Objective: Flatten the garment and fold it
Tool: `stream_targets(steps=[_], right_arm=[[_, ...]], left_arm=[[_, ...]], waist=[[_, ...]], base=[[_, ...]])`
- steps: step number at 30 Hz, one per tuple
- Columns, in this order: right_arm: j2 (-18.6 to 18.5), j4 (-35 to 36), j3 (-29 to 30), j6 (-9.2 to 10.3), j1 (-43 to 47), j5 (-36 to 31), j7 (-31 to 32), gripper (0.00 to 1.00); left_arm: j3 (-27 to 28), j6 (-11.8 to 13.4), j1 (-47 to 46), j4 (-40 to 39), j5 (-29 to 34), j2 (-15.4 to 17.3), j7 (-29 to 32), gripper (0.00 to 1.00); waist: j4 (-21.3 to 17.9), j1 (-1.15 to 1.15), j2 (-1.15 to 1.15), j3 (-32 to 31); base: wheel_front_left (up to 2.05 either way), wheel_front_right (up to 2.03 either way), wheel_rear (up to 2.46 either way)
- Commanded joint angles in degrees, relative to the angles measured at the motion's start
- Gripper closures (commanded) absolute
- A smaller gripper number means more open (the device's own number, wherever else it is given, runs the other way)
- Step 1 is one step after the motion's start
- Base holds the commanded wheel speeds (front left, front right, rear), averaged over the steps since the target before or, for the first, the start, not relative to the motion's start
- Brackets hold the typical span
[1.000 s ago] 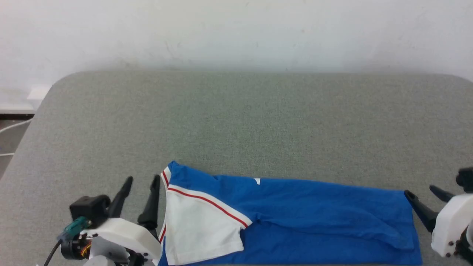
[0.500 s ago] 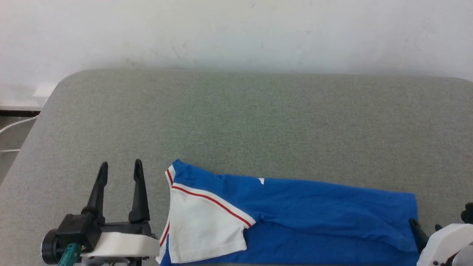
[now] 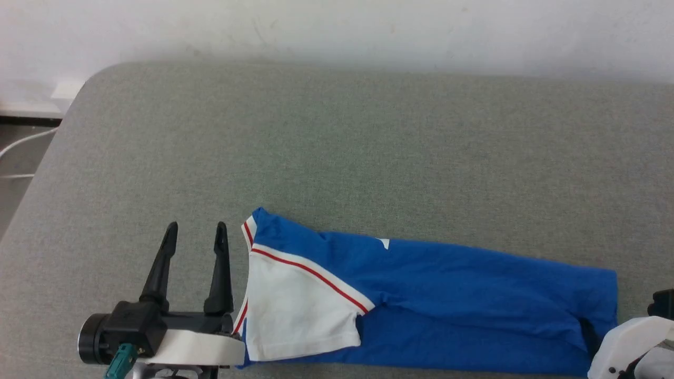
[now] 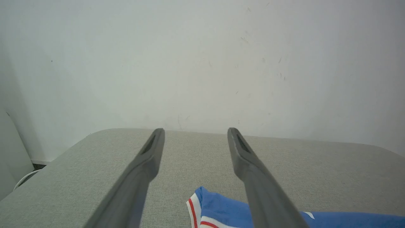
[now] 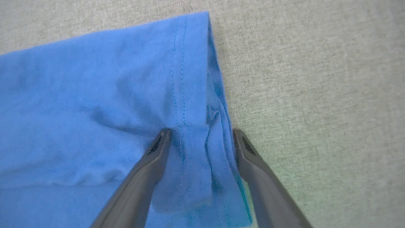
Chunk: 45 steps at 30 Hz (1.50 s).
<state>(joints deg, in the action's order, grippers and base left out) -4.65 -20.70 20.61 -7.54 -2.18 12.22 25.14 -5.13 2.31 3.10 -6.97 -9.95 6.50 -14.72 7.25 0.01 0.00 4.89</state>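
1. A bright blue jersey-style garment (image 3: 447, 295) with a white short sleeve (image 3: 295, 310) and red-and-white striped trim is seen folded into a long narrow band on a grey fabric-covered bench (image 3: 337, 147) with rounded corners.
2. The band is laid along the near edge of the bench, from left of the middle almost to the right edge. The sleeve end is placed at the left and the plain stitched hem (image 5: 182, 79) at the right.
3. The far edge of the bench is backed by a pale wall (image 3: 337, 26).
4. The left gripper (image 3: 196, 227) is held with its two dark fingers spread apart and nothing between them. It is positioned just beside the sleeve end, on its left, fingers pointed toward the far edge. The cloth is not touched.
5. The right gripper (image 5: 201, 136) is set at the hem end, toward the near right corner. Its fingers are spread wide, one over the blue cloth and the other at the cloth's outer edge, so the hem is straddled rather than pinched.
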Motion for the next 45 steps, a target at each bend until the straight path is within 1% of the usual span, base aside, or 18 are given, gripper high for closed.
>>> stream_targets(steps=[1, 5, 6, 7, 8, 10, 14, 18, 24, 28, 31, 35, 40, 45], right_arm=[[0.1, -1.4, -0.3, 0.05, -0.7, 0.0, -0.1, 0.0], [-0.1, -5.5, -2.1, 0.05, -0.9, 0.3, -0.3, 0.0], [-0.1, -6.3, -2.6, 0.05, -0.9, 0.8, -0.3, 0.11], [-0.1, -6.8, -3.3, 0.05, -0.9, 1.3, -0.6, 0.93], [-0.2, -7.2, -4.0, 0.05, -0.9, 1.7, -1.1, 1.0], [-0.7, -7.4, -4.8, 0.05, -1.1, 2.4, -2.3, 1.0], [-2.9, -6.9, -3.6, 0.05, -2.2, 2.5, -4.9, 1.0], [-6.1, -6.0, -0.4, 0.05, -3.5, 1.7, -6.2, 1.0], [-10.3, -5.6, 6.0, 0.05, -3.7, -1.3, -6.2, 1.0], [-10.7, -5.2, 7.3, 0.05, -2.5, -1.8, -5.9, 1.0], [-9.9, -3.1, 6.1, 0.05, -1.2, -0.7, -5.5, 1.0], [-8.6, 2.5, 3.0, 0.05, 1.3, 0.7, -4.3, 1.0], [-7.9, 12.1, -3.6, 0.05, 5.3, 3.3, -1.4, 1.0], [-6.2, 21.2, -10.4, 0.05, 8.5, 6.8, 2.6, 1.0]], left_arm=[[0.6, -0.7, -0.9, 0.3, 0.6, -0.6, -0.3, 0.0], [2.1, -2.1, -1.7, 0.7, 1.3, -1.5, -0.3, 0.0], [2.4, -2.4, -1.8, 0.8, 1.4, -1.6, -0.3, 0.0], [2.7, -2.7, -1.9, 0.9, 1.5, -1.8, -0.3, 0.0], [3.0, -2.9, -2.0, 1.0, 1.7, -2.0, -0.3, 0.0], [3.6, -3.4, -2.0, 1.2, 1.9, -2.2, -0.3, 0.0], [4.3, -4.2, -1.6, 1.8, 2.2, -2.7, -0.3, 0.0], [4.6, -4.8, -1.3, 2.6, 2.3, -3.1, -0.3, 0.0], [4.9, -5.3, -1.1, 3.3, 2.3, -3.4, -0.3, 0.0], [5.2, -5.5, -0.5, 3.6, 2.2, -3.5, -0.3, 0.0], [5.5, -5.6, 0.0, 3.8, 2.0, -3.6, -0.3, 0.0], [5.6, -5.8, 0.8, 4.3, 1.9, -3.6, -0.3, 0.0], [5.6, -5.8, 1.5, 4.7, 1.3, -3.6, -0.3, 0.0], [4.8, -5.9, 2.3, 4.9, 0.9, -3.6, -0.3, 0.0]], waist=[[0.8, -0.01, 0.0, 1.5], [1.2, -0.01, 0.0, 2.2], [1.3, -0.01, 0.0, 2.3], [1.3, -0.01, 0.0, 2.3], [1.3, -0.01, 0.0, 2.2], [1.1, -0.01, 0.0, 1.9], [0.6, -0.01, 0.0, 1.0], [0.3, -0.01, 0.0, 0.2], [0.2, -0.01, 0.0, -0.8], [0.0, -0.01, 0.0, -1.7], [-0.3, -0.01, 0.0, -2.5], [-0.4, -0.01, 0.0, -4.0], [-0.2, -0.01, 0.0, -5.7], [1.4, -0.01, 0.0, -7.1]], base=[[0.0, 0.0, 0.0], [0.0, 0.0, 0.0], [0.0, 0.0, 0.0], [0.0, 0.0, 0.0], [0.0, 0.0, 0.0], [0.0, 0.0, 0.0], [0.0, 0.0, 0.0], [0.0, 0.0, 0.0], [0.0, 0.0, 0.0], [0.0, 0.0, 0.0], [0.0, 0.0, 0.0], [0.0, 0.0, 0.0], [0.0, 0.0, 0.0], [0.0, 0.0, 0.0]])
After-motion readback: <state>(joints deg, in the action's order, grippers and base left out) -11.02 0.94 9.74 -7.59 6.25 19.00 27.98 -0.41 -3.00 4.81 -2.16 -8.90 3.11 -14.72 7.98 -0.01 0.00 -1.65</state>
